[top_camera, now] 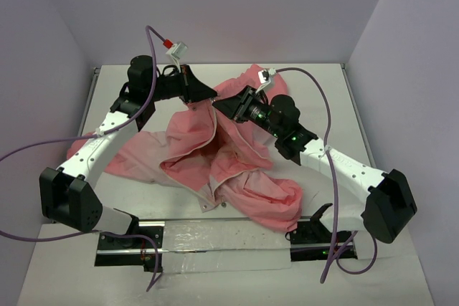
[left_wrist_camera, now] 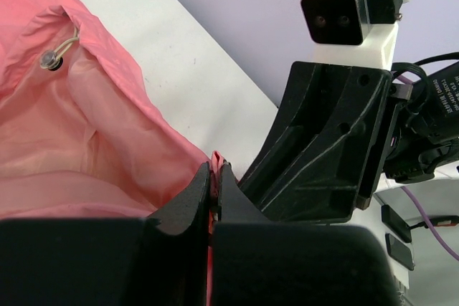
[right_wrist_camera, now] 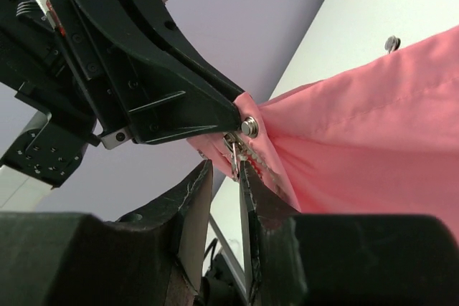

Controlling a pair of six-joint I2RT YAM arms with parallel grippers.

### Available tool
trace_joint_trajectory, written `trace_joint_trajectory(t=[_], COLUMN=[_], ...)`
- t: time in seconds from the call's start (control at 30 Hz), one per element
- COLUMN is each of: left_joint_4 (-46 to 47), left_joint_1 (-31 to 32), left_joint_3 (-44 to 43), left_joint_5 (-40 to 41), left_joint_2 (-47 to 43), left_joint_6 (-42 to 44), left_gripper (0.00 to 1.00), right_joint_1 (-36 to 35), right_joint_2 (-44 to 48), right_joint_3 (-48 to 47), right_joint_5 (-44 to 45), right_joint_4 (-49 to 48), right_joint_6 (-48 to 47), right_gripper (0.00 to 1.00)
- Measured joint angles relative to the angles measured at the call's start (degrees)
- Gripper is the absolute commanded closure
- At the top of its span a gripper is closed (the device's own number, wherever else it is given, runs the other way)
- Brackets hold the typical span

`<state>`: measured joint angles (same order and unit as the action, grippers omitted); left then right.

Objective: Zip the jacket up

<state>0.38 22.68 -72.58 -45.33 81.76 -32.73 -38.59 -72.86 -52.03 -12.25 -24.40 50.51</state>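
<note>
The salmon-pink jacket (top_camera: 237, 177) lies crumpled across the table, its front open and the paler lining showing. My left gripper (top_camera: 209, 94) is shut on a raised edge of the jacket (left_wrist_camera: 72, 141), with pink fabric pinched between its tips (left_wrist_camera: 215, 168). In the right wrist view that pinch sits just beside a metal snap (right_wrist_camera: 249, 127). The small metal zipper pull (right_wrist_camera: 234, 154) hangs just below it. My right gripper (right_wrist_camera: 226, 168) stands open around the pull. The pull rests against the right-hand finger and a gap shows on its other side.
A drawstring eyelet (left_wrist_camera: 50, 59) sits in the jacket's lining. Purple cables (top_camera: 326, 105) loop over both arms. The white table (top_camera: 337, 91) is walled at the back and sides, and a metal rail (top_camera: 215, 238) runs along the near edge between the arm bases.
</note>
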Motion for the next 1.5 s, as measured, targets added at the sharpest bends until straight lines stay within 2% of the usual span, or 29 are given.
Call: trace_joint_trajectory(t=[0.07,0.23,0.77,1.2,1.5], left_joint_4=[0.00,-0.03,-4.08,-8.86,-15.34], left_joint_1=[0.00,0.00,-0.20,-0.55,-2.38], left_joint_3=[0.01,0.03,0.01,-0.88,-12.96], left_joint_5=[-0.02,-0.07,0.78,0.94,5.88], left_joint_2=[0.00,-0.07,-0.22,-0.19,2.88], left_joint_6=[0.00,0.02,2.32,3.24,4.61], left_gripper=[1.00,1.00,1.00,1.00,1.00], right_joint_1=[0.00,0.02,0.09,-2.15,-3.97], right_joint_2=[0.04,-0.03,-0.42,0.11,7.33], right_joint_3=[0.00,0.00,-0.73,5.01,11.10], right_joint_5=[0.08,-0.04,-0.05,0.99,2.23], right_joint_4=[-0.09,-0.10,4.59,3.49,7.66], right_joint_6=[-0.11,-0.23,-1.11,0.74,1.15], right_gripper=[0.92,1.00,1.00,1.00,1.00])
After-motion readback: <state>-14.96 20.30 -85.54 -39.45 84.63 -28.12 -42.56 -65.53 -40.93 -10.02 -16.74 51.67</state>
